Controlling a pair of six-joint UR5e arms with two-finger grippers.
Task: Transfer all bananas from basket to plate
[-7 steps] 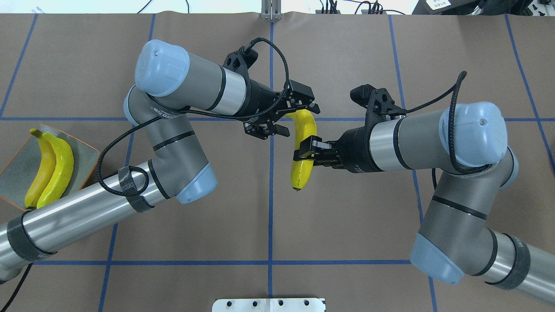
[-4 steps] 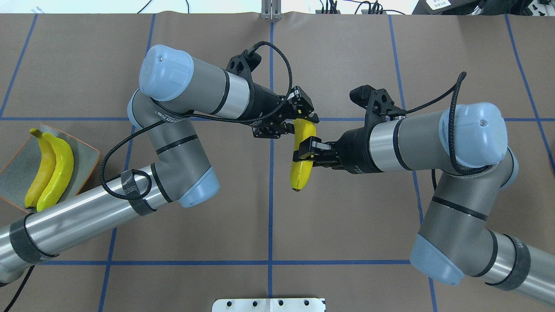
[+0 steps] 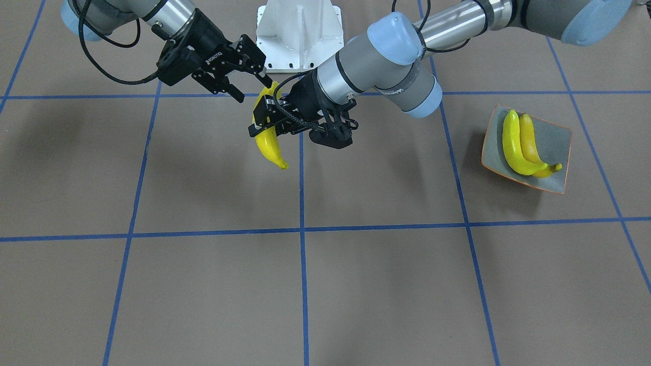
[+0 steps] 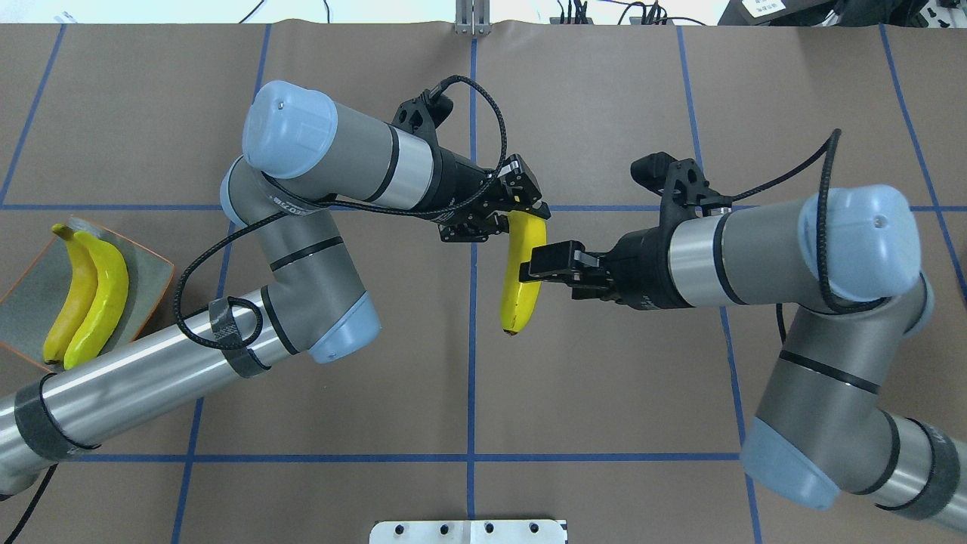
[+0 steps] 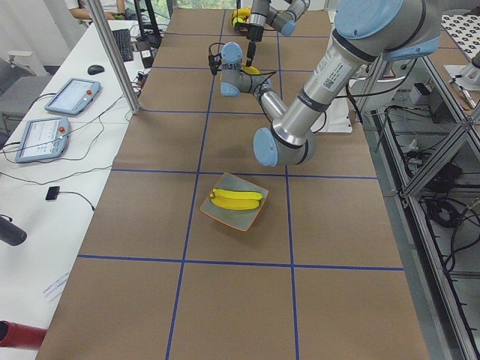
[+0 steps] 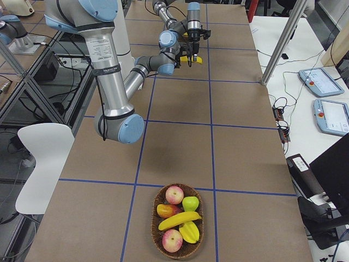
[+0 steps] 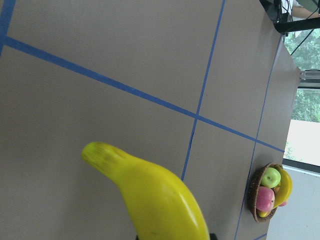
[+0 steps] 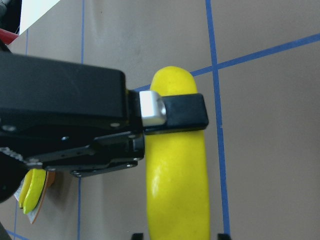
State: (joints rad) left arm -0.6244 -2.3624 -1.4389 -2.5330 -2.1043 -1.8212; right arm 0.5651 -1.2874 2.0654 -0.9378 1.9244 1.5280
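Right gripper (image 3: 253, 89) opening, still around banana; banana (image 3: 272, 148) clamped in left gripper (image 3: 264, 120).

bananas (image 4: 521, 276) yellow; plate (image 4: 30, 298) grey-green, orange rim; table (image 4: 604, 393) brown, blue grid

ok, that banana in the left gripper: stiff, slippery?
Probably stiff: the banana juts from the left gripper without sagging. Likely slippery: its skin is glossy. Gripped near its middle, it may pivot.

Left end effector (image 4: 518, 214) clamped shut; right end effector (image 4: 538, 264) fingers apart; wrists facing each other.
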